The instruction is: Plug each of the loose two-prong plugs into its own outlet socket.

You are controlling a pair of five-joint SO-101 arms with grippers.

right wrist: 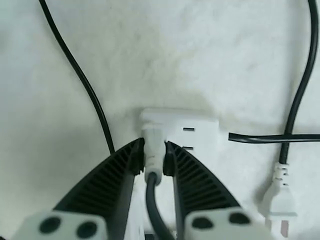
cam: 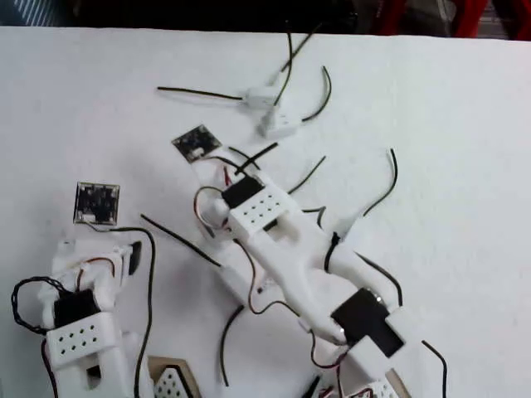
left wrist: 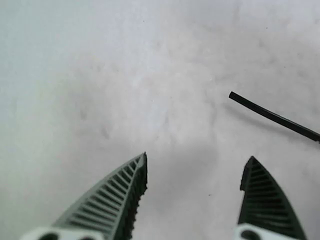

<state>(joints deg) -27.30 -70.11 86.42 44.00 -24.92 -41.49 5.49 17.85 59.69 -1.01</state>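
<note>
In the right wrist view my right gripper (right wrist: 154, 147) is shut on a white two-prong plug (right wrist: 152, 152) with a black cord. The plug's front end sits against a white outlet block (right wrist: 192, 130) whose two slots show beside it. Another loose white plug (right wrist: 280, 202) lies close by on its black cord. From above, the right arm (cam: 274, 228) stretches diagonally to the table's middle and covers its own gripper. Two more white outlet blocks lie at the back. My left gripper (left wrist: 195, 162) stands open over bare table, near the front left (cam: 129, 253).
Two black-patterned square camera boards on the arms' wrists show left of centre. Several loose black cords (cam: 178, 240) sprawl around the right arm, and one cord end (left wrist: 270, 116) lies just ahead of the left gripper. The white table (cam: 448, 124) ends at a dark back edge.
</note>
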